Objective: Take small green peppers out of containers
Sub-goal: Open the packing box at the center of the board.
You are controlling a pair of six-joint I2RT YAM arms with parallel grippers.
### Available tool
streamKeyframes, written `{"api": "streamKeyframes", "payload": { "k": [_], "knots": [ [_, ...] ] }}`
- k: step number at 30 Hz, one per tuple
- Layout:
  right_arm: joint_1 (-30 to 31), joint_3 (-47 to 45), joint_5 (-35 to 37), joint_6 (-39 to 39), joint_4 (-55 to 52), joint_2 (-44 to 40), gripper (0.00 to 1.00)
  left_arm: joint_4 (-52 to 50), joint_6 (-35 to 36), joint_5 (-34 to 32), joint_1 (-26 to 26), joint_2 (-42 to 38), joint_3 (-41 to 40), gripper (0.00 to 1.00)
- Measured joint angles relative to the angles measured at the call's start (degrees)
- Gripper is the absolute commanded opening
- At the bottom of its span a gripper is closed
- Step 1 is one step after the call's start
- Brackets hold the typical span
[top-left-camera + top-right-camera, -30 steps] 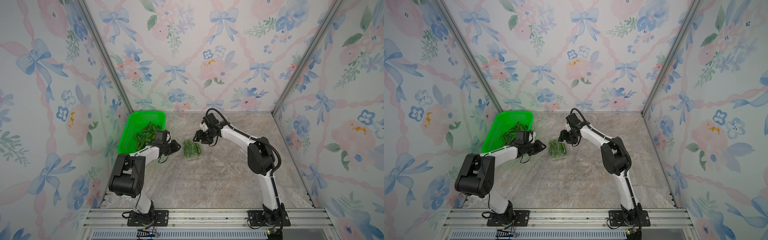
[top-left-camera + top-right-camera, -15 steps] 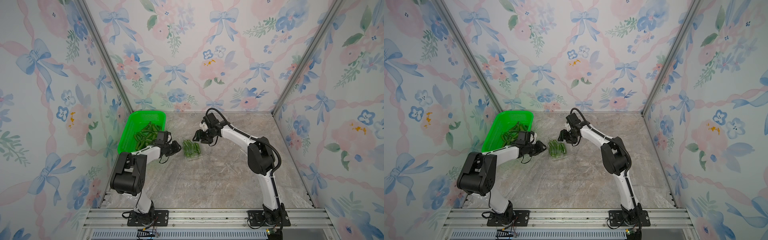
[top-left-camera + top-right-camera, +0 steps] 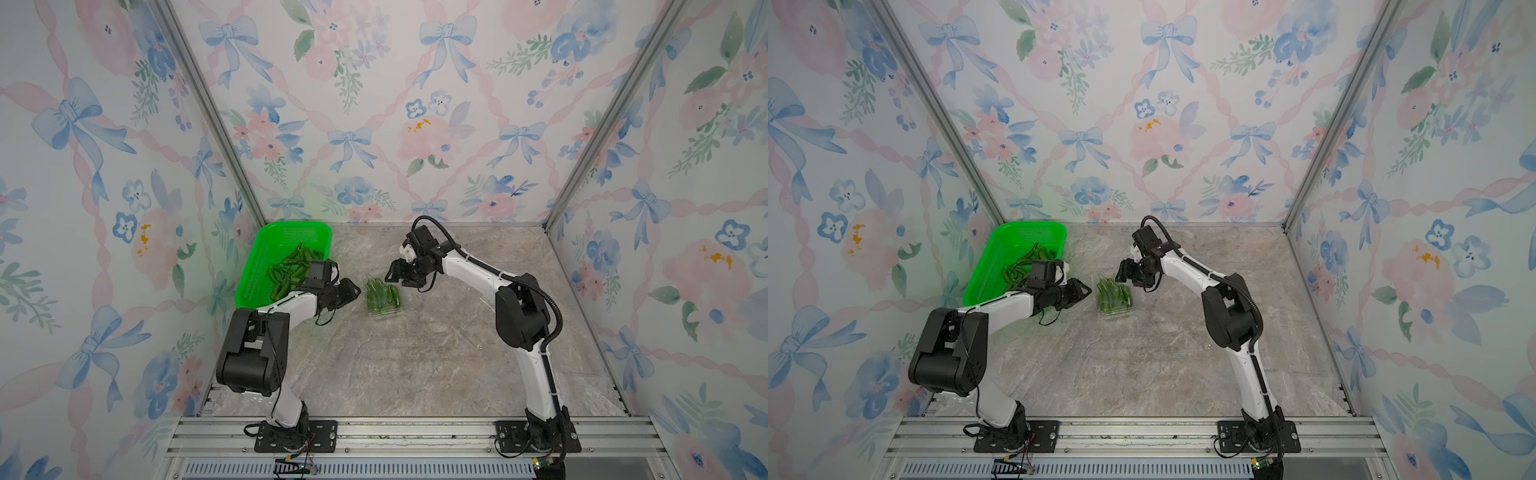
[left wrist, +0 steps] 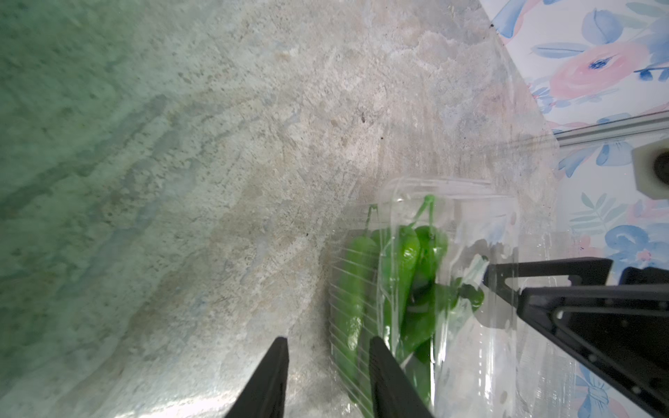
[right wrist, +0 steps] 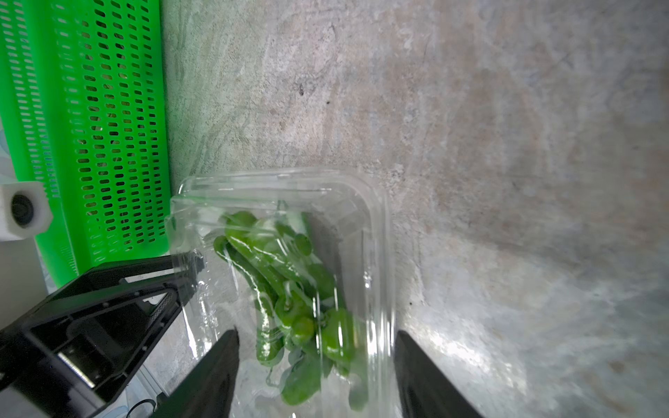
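One clear container (image 3: 384, 303) (image 3: 1115, 305) lies on the stone floor mid-table, with several small green peppers (image 3: 379, 293) (image 4: 405, 267) (image 5: 286, 278) inside. My left gripper (image 3: 354, 291) (image 3: 1087, 289) (image 4: 328, 342) is low at the container's left side. It is open, with the ribbed clear wall (image 4: 349, 325) between one finger and the bare floor. My right gripper (image 3: 394, 275) (image 3: 1124, 272) (image 5: 316, 334) hangs over the container's far end. It is open wide, with the box end and peppers between its fingers (image 5: 217, 365). More peppers (image 3: 291, 272) lie in the green basket.
A bright green perforated basket (image 3: 266, 249) (image 3: 1000, 245) (image 5: 90, 108) stands at the back left against the wall, just behind my left arm. Papered walls close in three sides. A metal rail (image 3: 374, 432) runs along the front.
My left gripper has edged a little away from the container and its jaws have widened slightly. The right gripper has stayed over the far end, its jaws a touch wider.
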Motion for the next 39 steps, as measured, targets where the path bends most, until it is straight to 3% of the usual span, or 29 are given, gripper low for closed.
{"api": "streamKeyframes", "payload": {
  "k": [39],
  "knots": [
    [-0.22,1.42,-5.18,-0.02,1.07,1.81,0.67,-0.07,-0.39,-0.04,-1.88,1.07,1.05,0.37]
  ]
}}
